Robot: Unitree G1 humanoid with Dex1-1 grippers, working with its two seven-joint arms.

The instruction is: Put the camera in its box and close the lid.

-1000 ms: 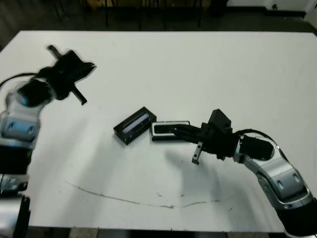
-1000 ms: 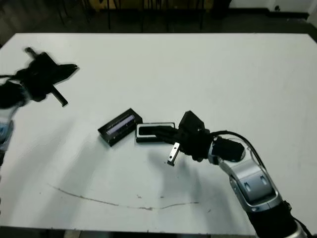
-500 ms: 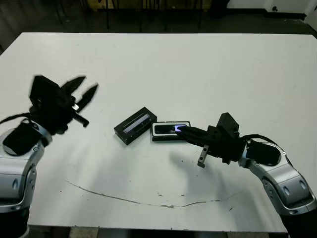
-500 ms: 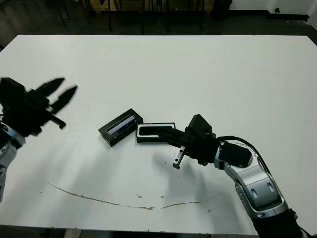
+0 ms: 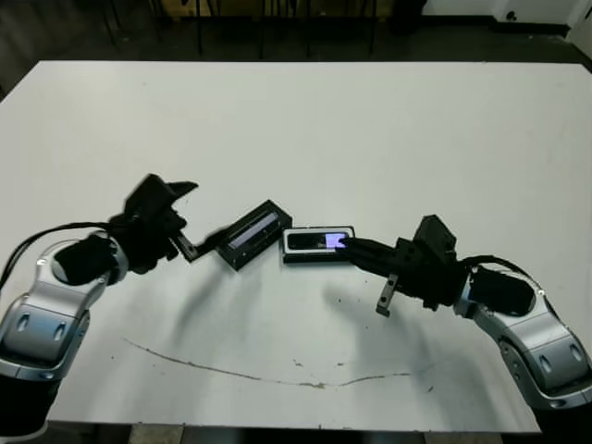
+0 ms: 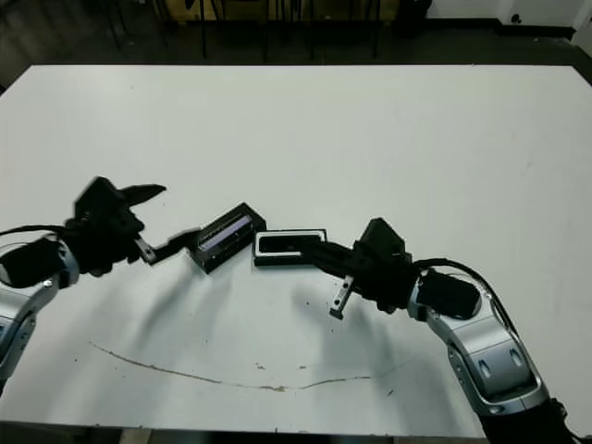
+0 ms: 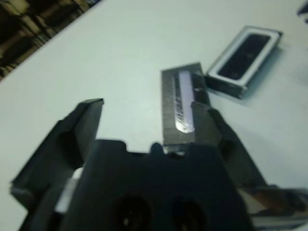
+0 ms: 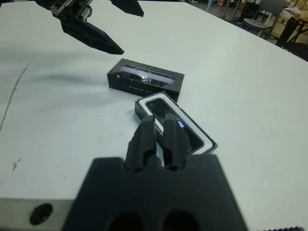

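- Fingers of the left gripper (image 5: 190, 222) are standing spread apart with nothing between them, one raised, the other reaching low across the white table (image 5: 305, 120) toward the lid.
- Lying just beyond that low finger, on the robot's left of centre, the lid (image 5: 252, 233) is resting top side up; its long axis is running on a diagonal, the near end pointing back at the left gripper, so that arm is clearly the nearer one for taking it.
- In the left wrist view the lid is showing as a shallow, hard-edged black rectangle with a pale glossy strip along its top; whether the low finger is touching its end, I cannot tell.
- Sitting just beside the lid's far end, nearly corner to corner, the box (image 5: 318, 243) is lying with its long axis across the table, a black tray with a white lining showing as a thin rim.
- Filling that tray, the camera (image 8: 169, 119) is lying flat and lengthwise, a slim dark bar with a small bluish glow at the end nearest the right gripper; the first half of the task looks done.
- Pointing at the box's right end, the right gripper (image 5: 356, 249) is holding its two black fingers pressed together, gripping nothing, tips at or just over the camera's lit end.
- Judging from this, the lid needs carrying a short way rightward onto the box.
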